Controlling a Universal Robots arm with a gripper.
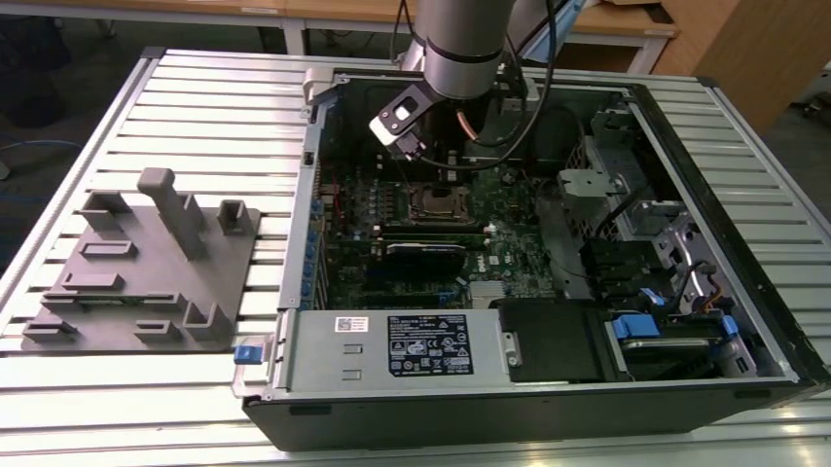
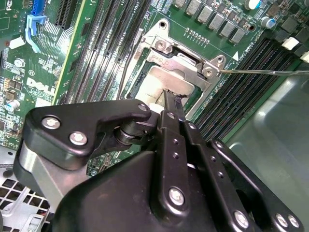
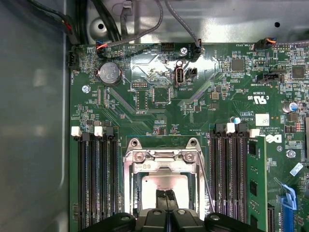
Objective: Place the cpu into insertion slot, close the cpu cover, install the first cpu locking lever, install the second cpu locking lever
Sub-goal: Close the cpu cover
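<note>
**Exterior view, left to right**
- Slatted metal table (image 1: 78,418), carrying all items.
- Grey fixture plate (image 1: 143,268) with upright pegs, at the exterior view's left.
- Blue tab (image 1: 247,352), at the lower left corner of the case.
- Open computer case (image 1: 727,126), centre to right.
- Labelled power supply (image 1: 403,348), along the lower edge of the case.
- Robot arm (image 1: 457,44), top middle, hanging into the case.
- Black card (image 1: 422,251), just below the socket.
- Blue clips (image 1: 632,326), lower right.

**Socket area**
- Gripper (image 3: 166,192): fingers pressed together with nothing between them. The tips are at the cpu's top, and I cannot tell whether they touch it.
- Cpu (image 3: 164,181): silver top, seated in the insertion slot (image 3: 137,193), between banks of memory slots (image 3: 96,183).
- Cpu cover (image 3: 161,164): lying down over the chip, which shows through its window.
- First locking lever (image 2: 260,72): a thin rod running out from a socket corner, over the memory slots.
- Second locking lever (image 2: 126,67): a thin rod alongside the opposite edge of the socket.
</note>
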